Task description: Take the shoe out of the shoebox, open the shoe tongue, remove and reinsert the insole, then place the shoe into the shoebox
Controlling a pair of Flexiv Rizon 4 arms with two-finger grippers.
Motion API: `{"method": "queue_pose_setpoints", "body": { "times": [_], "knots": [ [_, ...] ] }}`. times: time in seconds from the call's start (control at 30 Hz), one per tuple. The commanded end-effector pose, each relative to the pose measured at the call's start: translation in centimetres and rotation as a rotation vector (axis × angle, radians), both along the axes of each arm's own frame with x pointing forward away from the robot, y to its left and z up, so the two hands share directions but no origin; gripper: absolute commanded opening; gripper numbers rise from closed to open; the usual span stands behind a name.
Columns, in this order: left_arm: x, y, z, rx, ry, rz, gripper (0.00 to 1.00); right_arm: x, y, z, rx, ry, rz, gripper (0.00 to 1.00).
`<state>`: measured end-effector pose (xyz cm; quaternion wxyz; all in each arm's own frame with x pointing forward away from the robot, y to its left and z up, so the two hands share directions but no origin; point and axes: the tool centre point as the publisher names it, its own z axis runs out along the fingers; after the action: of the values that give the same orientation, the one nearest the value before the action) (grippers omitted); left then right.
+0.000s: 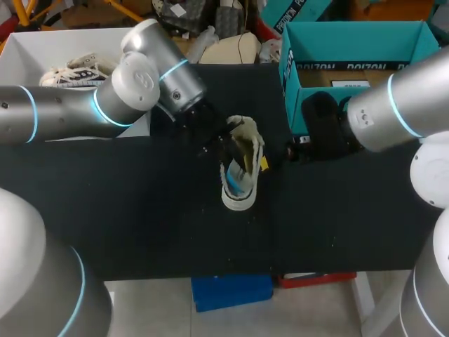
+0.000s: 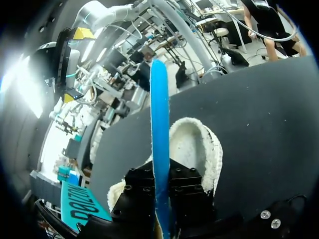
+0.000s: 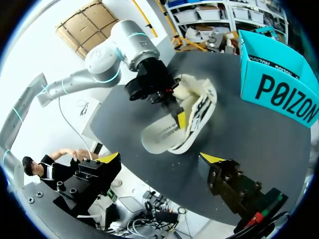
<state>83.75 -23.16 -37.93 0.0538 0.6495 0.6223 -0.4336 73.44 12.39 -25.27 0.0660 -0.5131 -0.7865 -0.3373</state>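
A cream shoe (image 1: 245, 144) stands upright in the middle of the black table (image 1: 140, 217), apart from the teal shoebox (image 1: 358, 49) at the back right. My left gripper (image 1: 231, 149) is at the shoe's opening, shut on the blue insole (image 1: 235, 179), which sticks partly out of the shoe. In the left wrist view the insole (image 2: 160, 124) stands edge-on between the black fingers (image 2: 139, 191), with the shoe (image 2: 199, 149) behind it. My right gripper (image 3: 160, 158) stands open a little short of the shoe (image 3: 192, 117), between it and the shoebox (image 3: 276, 87), holding nothing.
A white box (image 1: 42, 49) holding another shoe (image 1: 74, 70) stands at the back left, behind my left arm. The open teal shoebox is close beside my right arm. The table's near edge runs along the front.
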Motion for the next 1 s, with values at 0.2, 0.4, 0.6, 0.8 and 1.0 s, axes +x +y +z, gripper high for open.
{"method": "queue_pose_setpoints", "body": {
  "times": [0.2,0.4,0.6,0.8,1.0],
  "knots": [
    [-2.1,0.3,1.6,-0.044,0.000,0.009,0.56,0.0,0.1,0.0,-0.003,0.000,-0.002,1.00],
    [-4.8,1.1,3.4,-0.078,0.029,-0.023,0.48,0.0,0.1,0.0,-0.003,0.000,-0.002,1.00],
    [-7.2,1.9,4.6,-0.063,0.044,-0.077,0.39,0.0,0.1,0.0,-0.003,0.000,-0.002,1.00],
    [-8.2,2.8,5.0,-0.048,0.047,-0.094,0.21,0.0,0.1,0.0,-0.003,0.000,-0.002,1.00],
    [-8.2,3.4,4.1,-0.066,0.021,-0.038,0.00,0.0,0.1,0.0,-0.003,0.000,-0.002,1.00]
  ]
}}
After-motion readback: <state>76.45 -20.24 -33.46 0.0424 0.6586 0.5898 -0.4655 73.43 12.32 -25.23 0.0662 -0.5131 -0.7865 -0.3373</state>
